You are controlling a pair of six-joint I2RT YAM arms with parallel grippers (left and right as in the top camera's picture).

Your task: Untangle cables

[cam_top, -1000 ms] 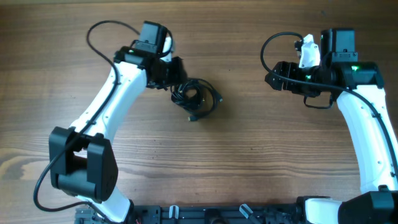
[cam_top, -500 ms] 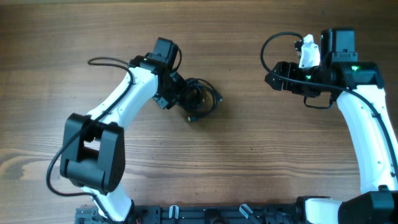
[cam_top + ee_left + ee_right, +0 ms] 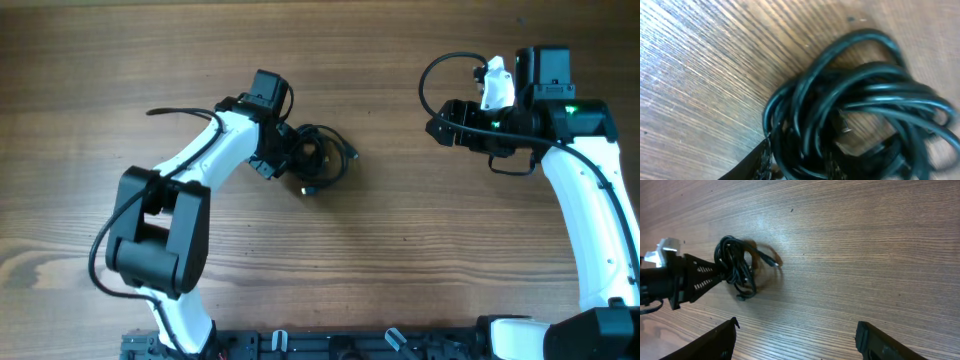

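1. Left hand (image 3: 283,157): black two-finger hand on the white left arm. It reaches in low from the left to the near edge of the cable bundle. In its own wrist view, strands run between the dark fingertips (image 3: 759,161). You cannot tell from these views whether it is clenched on them or only straddling them. Judged purpose: to take one edge so that a loop can be drawn out.
2. Cables (image 3: 318,160): a knotted bundle of thin black flexible cords. It lies on the desk left of centre, touching the left hand's tips. Several loops are stacked and crossed, and one small plug end (image 3: 309,189) pokes out on the side toward the robot's base. Untangling looks barely begun, since no cord lies apart from the rest.
3. Desk (image 3: 400,250): a brown wood-grain top. It carries the bundle and is bare between the two hands.
4. Right hand (image 3: 436,126): black two-finger hand on the white right arm. It is released, with the fingers (image 3: 722,339) spread wide and nothing between them. It hovers well apart from the bundle and faces it, probably waiting to take the opposite side while you anchor with the left.
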